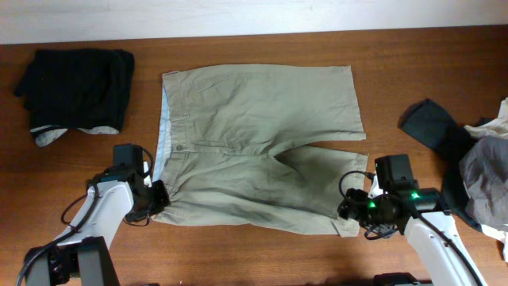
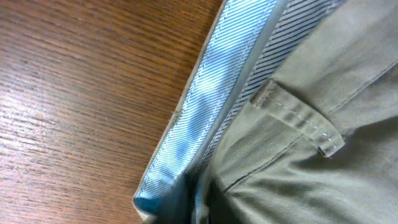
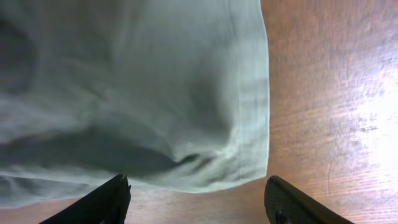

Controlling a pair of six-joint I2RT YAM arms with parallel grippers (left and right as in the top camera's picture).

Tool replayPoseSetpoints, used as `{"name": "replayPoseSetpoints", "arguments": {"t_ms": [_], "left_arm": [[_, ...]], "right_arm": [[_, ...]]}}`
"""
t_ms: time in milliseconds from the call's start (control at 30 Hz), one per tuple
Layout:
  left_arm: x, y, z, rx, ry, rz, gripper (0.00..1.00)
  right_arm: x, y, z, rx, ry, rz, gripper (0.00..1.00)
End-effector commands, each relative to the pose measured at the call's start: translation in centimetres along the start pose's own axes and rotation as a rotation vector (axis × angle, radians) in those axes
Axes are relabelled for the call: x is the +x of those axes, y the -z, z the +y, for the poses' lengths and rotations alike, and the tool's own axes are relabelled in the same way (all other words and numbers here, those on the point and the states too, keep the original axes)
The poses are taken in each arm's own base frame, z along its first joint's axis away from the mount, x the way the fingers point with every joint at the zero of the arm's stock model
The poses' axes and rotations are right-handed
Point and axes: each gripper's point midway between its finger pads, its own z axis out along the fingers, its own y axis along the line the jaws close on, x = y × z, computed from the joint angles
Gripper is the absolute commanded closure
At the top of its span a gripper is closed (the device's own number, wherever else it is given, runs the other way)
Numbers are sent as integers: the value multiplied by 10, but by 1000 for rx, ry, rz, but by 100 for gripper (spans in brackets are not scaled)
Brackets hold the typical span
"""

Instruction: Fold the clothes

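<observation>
The pale khaki-olive shorts (image 1: 262,135) lie spread flat in the middle of the wooden table, waistband to the left and legs to the right. My left gripper (image 1: 156,197) is at the near corner of the waistband. In the left wrist view the blue-striped waistband lining (image 2: 211,93) and a belt loop (image 2: 298,118) are in view, and the fabric bunches into the jaws, which hide my fingers. My right gripper (image 1: 349,210) is open at the near leg's hem corner. In the right wrist view its fingers (image 3: 198,190) straddle the hem (image 3: 249,124) without touching it.
A black garment (image 1: 75,87) with a grey-white piece (image 1: 49,137) lies at the far left. A dark teal garment (image 1: 432,127) and grey-white clothes (image 1: 484,171) are piled at the right edge. Bare wood (image 1: 254,254) runs along the front.
</observation>
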Motion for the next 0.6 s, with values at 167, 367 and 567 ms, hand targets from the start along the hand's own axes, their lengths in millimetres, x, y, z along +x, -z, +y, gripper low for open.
{"name": "replayPoseSetpoints", "arguments": {"t_ms": [167,367,567], "left_arm": [[4,-4,4,-17,36,14,99],[-3,-4,0,5,52,-11,99],[-11,-4,-9,57,76,-38,99]], "right_arm": [[-7,18,-1,9,-23,-13,27],[-4,25,-39,89,-141,11,24],[4,23,-27,-14,-95,64,38]]}}
